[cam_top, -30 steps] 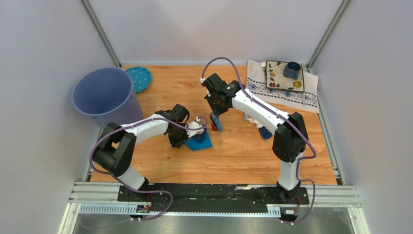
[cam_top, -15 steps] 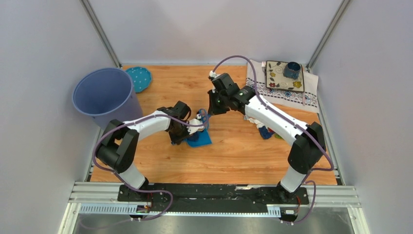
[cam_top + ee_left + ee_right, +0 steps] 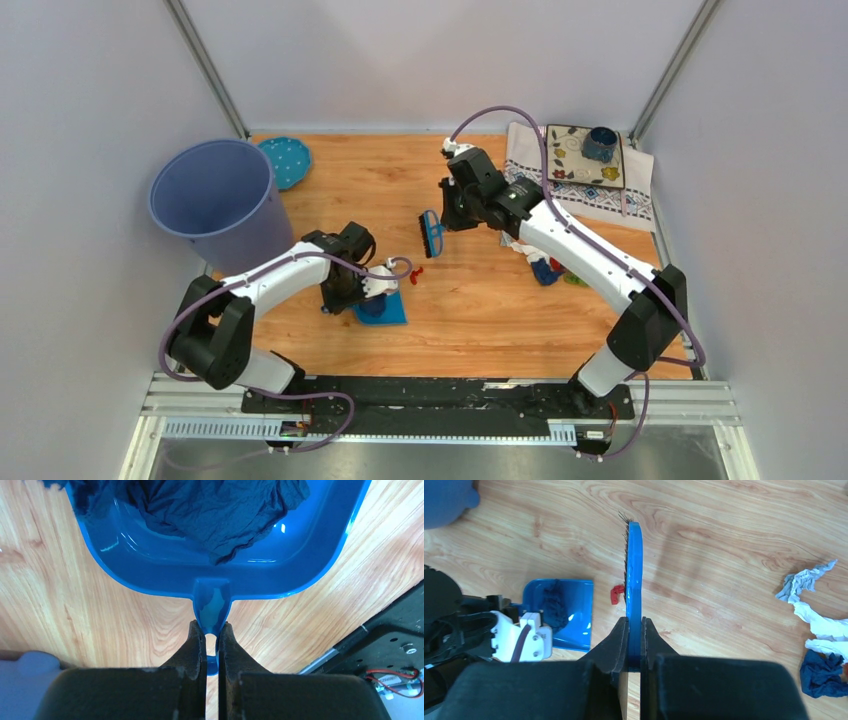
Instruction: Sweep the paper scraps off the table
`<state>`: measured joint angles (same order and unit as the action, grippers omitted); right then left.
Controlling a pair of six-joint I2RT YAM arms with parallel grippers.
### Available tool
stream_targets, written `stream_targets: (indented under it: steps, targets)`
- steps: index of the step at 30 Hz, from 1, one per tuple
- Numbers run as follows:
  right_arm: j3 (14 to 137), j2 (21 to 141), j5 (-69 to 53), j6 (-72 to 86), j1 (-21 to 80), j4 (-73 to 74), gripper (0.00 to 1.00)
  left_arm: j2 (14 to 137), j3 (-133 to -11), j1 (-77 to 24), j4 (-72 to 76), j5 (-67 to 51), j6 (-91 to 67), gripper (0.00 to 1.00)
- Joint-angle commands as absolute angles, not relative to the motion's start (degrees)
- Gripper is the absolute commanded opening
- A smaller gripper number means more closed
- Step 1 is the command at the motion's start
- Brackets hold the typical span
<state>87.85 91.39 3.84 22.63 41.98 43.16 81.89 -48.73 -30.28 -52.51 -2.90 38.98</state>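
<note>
My left gripper (image 3: 362, 296) is shut on the handle of a blue dustpan (image 3: 383, 308) that rests on the table (image 3: 480, 320). In the left wrist view the gripper (image 3: 212, 626) pinches the handle, and a dark blue scrap (image 3: 220, 510) lies in the pan (image 3: 320, 555). My right gripper (image 3: 446, 220) is shut on a blue brush (image 3: 432, 233), held on edge above the table; its wrist view shows the gripper (image 3: 634, 620) clamping the brush (image 3: 634, 565). A red scrap (image 3: 415, 272) lies between pan and brush and also shows in the right wrist view (image 3: 615, 594). White scraps (image 3: 814, 615), a dark blue scrap (image 3: 821, 674) and a green scrap (image 3: 572, 280) lie to the right.
A blue-grey bin (image 3: 212, 195) stands at the back left beside a teal plate (image 3: 287, 160). A patterned cloth (image 3: 570, 190) with a decorated tile and a blue cup (image 3: 601, 143) lies at the back right. A black rail (image 3: 440, 395) runs along the near edge.
My left arm has drawn the dustpan back toward the near left. My right arm has carried the brush up. The red scrap now lies bare between them.
</note>
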Motion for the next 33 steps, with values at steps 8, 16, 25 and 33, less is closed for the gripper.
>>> stream_targets:
  steps: [8,16,25,33]
  targets:
    - [88.2,97.6,7.8,21.7,42.2,43.6,0.00,87.1,-52.6,-30.1,-54.4,-0.3,37.9,0.00]
    - [85.3,100.9,7.0,19.7,44.9,41.9,0.00,91.8,-55.5,-30.1,-52.7,-2.3,36.7,0.00]
    - [85.3,100.6,0.9,20.9,46.6,37.1,0.00,98.5,-61.6,-30.1,-53.9,-3.9,34.9,0.00]
    - [85.2,95.2,-2.7,22.9,50.0,33.7,0.00,99.5,-63.2,-30.0,-52.4,-6.0,34.2,0.00]
